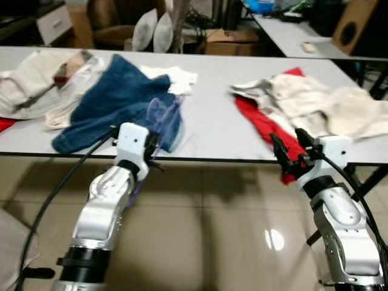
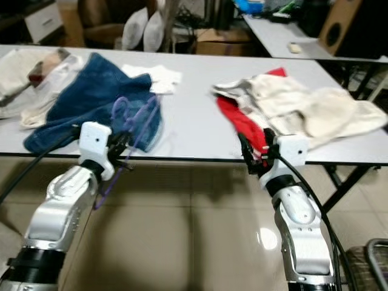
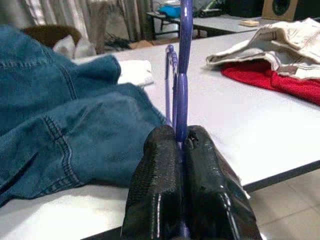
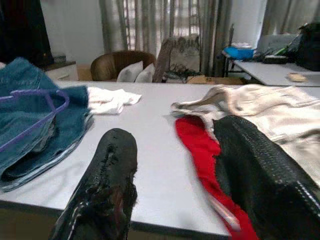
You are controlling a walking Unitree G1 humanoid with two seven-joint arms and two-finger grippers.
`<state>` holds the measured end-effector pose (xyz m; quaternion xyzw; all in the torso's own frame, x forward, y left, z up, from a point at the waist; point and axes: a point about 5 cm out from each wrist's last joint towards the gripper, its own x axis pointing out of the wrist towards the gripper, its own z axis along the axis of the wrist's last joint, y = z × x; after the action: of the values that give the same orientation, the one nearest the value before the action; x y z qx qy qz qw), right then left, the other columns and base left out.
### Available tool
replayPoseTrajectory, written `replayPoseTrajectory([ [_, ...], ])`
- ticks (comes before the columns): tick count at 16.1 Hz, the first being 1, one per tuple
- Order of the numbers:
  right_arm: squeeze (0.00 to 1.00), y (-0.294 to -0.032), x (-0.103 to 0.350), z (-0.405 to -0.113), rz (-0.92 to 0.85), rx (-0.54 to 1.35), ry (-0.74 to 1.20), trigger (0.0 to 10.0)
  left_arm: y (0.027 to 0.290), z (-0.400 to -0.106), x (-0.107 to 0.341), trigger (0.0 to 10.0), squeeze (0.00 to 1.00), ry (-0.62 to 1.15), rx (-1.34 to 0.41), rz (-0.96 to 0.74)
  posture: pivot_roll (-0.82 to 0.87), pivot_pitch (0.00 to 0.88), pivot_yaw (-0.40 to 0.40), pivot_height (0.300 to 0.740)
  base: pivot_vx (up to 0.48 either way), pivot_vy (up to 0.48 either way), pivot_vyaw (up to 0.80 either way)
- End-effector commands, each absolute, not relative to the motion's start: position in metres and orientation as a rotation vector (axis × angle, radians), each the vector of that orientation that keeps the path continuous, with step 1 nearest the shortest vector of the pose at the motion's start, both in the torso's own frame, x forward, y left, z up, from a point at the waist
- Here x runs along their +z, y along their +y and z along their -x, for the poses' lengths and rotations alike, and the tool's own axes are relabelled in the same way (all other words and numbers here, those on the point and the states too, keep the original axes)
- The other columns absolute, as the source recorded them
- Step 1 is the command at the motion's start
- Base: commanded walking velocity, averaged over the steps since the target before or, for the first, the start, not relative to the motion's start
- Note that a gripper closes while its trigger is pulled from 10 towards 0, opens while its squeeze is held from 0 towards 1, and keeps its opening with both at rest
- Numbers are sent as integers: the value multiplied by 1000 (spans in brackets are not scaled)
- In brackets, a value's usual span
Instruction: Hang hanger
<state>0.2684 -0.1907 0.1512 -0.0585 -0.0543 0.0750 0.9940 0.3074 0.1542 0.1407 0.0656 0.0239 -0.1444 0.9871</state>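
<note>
Far left on the table [image 1: 212, 130]: a pile of cream/beige clothes [image 1: 36, 85], then blue jeans [image 1: 112, 100] spread toward the near edge, w/ a small white cloth [image 1: 176, 79] just behind them. The left gripper [image 2: 121, 147] sits at the table's front edge beside the jeans, fingers [image 3: 155, 170] pressed together, pinching the purple hanger [image 2: 130, 121] by one thin bar; the hanger rises above the jeans, tilted, hook end away from the robot. No rail or hook to hang it on is visible, so the step in hand is prob. carry-and-find. To do it well: keep the pinch firm, since a thin bar will likely swivel in the pads, lift clear of the denim before turning so it doesn't snag, and keep the hook end up. Right of centre: red garment [image 1: 264, 124] under a cream one [image 1: 315, 103]. The right gripper [image 1: 292, 145] hovers at the edge by the red cloth, fingers [image 4: 107, 180] spread wide, holding nothing; keep it off that fabric.
</note>
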Motion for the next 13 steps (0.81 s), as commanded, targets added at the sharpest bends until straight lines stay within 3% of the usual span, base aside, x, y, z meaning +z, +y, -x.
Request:
replayPoseTrajectory([
  [1, 0, -200, 149, -269, 109, 116, -104, 10000, 150, -309, 142, 10000, 0, 44, -296, -132, -115, 18, 27, 740, 0, -341, 0],
  [3, 0, -206, 148, -267, 82, 111, -85, 10000, 151, -314, 144, 10000, 0, 24, -295, -83, -127, 9, 32, 740, 0, 0, 0],
  [4, 0, -208, 150, -267, 83, 122, -78, 10000, 149, -314, 148, 6941, 0, -6, -320, -76, -142, 6, 36, 740, 0, 0, 0],
  [5, 0, -210, 151, -267, 76, 131, -69, 10000, 148, -314, 150, 0, 0, -21, -335, -75, -144, 5, 36, 740, 0, 0, 0],
  [13, 0, -227, 162, -273, 179, 207, -50, 10000, 145, -316, 145, 0, 0, 21, -415, -121, -132, 0, 24, 740, 0, 0, 0],
])
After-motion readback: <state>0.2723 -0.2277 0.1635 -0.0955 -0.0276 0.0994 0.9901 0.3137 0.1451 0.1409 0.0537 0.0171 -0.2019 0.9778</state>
